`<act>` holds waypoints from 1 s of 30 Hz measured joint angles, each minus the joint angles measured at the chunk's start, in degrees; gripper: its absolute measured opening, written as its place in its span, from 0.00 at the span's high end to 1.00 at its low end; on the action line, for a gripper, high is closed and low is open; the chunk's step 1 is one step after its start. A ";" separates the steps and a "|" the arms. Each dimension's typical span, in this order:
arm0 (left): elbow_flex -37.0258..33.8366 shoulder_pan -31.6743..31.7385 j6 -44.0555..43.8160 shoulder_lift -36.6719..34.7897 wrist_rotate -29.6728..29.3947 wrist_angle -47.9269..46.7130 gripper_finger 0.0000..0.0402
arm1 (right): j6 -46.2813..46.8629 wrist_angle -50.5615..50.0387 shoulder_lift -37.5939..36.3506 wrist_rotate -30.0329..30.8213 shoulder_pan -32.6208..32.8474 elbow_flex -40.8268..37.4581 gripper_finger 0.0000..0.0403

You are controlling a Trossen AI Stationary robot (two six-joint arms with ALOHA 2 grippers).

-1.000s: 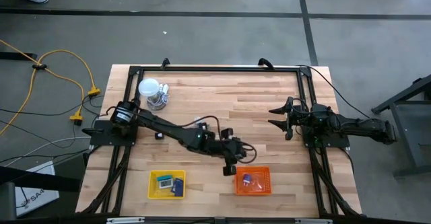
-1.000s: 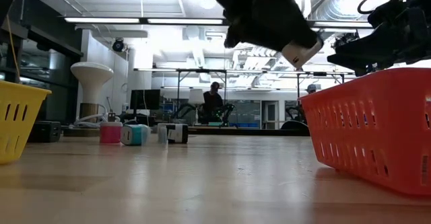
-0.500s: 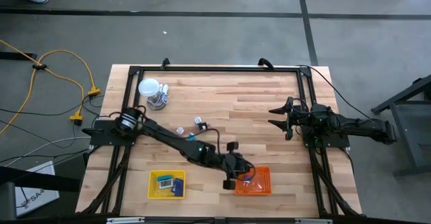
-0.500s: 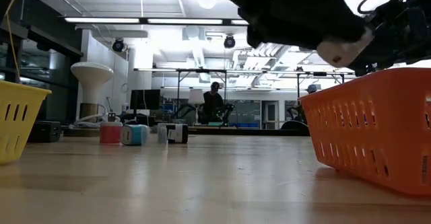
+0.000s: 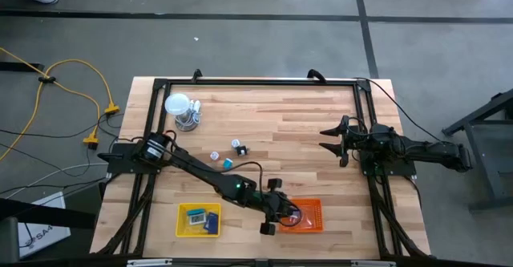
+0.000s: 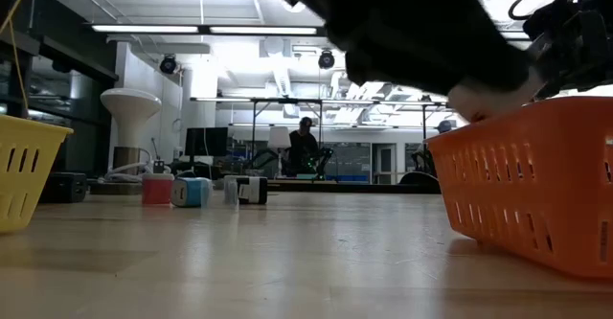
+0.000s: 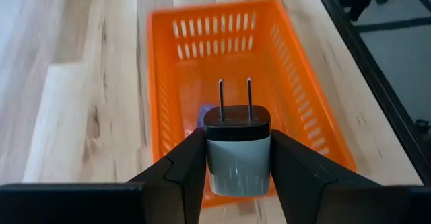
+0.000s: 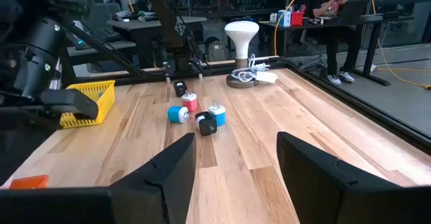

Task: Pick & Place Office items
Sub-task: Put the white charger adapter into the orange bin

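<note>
The left gripper grips one white plug adapter with a black top and two prongs, its two fingers clamped on the adapter's sides. Directly past the prongs lies one orange tray, its near rim just under the adapter; something small and blue shows on the tray floor, too hidden to identify. From above, the left gripper sits at the orange tray's edge, with one yellow tray on the table on the arm's other side. Two items are clear in that tray, a pale block and a blue block.

The low view shows the adapter at the rim of the orange tray.

Behind the left gripper, toward the middle of the table, four small items lie close together from above: a white one, a teal one and a white-and-black pair. The right wrist view counts five there: a black block, a pink one, a blue plug adapter, a black one and a white-blue one. One white globe stands beyond them.

The right gripper waits well apart at the table's right side, its two fingers spread, holding nothing.
</note>
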 joint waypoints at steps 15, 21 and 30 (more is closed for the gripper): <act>0.08 2.83 -0.52 2.69 5.77 2.62 0.66 | 0.00 -0.05 0.00 -0.02 0.02 0.01 0.52; 0.07 2.81 0.13 2.69 5.44 2.65 0.65 | 0.00 -0.05 0.00 -0.02 0.02 0.02 0.52; 0.07 2.81 0.18 2.69 5.29 3.21 0.51 | 0.00 -0.07 0.00 -0.02 0.00 0.00 0.52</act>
